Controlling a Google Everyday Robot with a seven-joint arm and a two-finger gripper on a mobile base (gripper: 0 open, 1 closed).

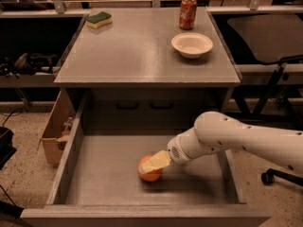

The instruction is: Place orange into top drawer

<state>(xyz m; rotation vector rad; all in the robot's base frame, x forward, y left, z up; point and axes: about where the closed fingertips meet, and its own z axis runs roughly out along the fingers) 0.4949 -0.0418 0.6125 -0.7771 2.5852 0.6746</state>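
The orange [150,172] is low inside the open top drawer [71,155], near the middle of its flat grey bottom. My gripper [154,165] reaches in from the right on a white arm and is open at the orange. One pale finger [157,161] lies across the top of the fruit; the other is hidden behind it. I cannot tell whether the orange touches the drawer floor.
On the cabinet top stand a white bowl [191,44], a red soda can [188,13] and a green-and-yellow sponge [99,19]. A cardboard box [53,129] sits on the floor left of the drawer. A chair base [277,176] is at the right.
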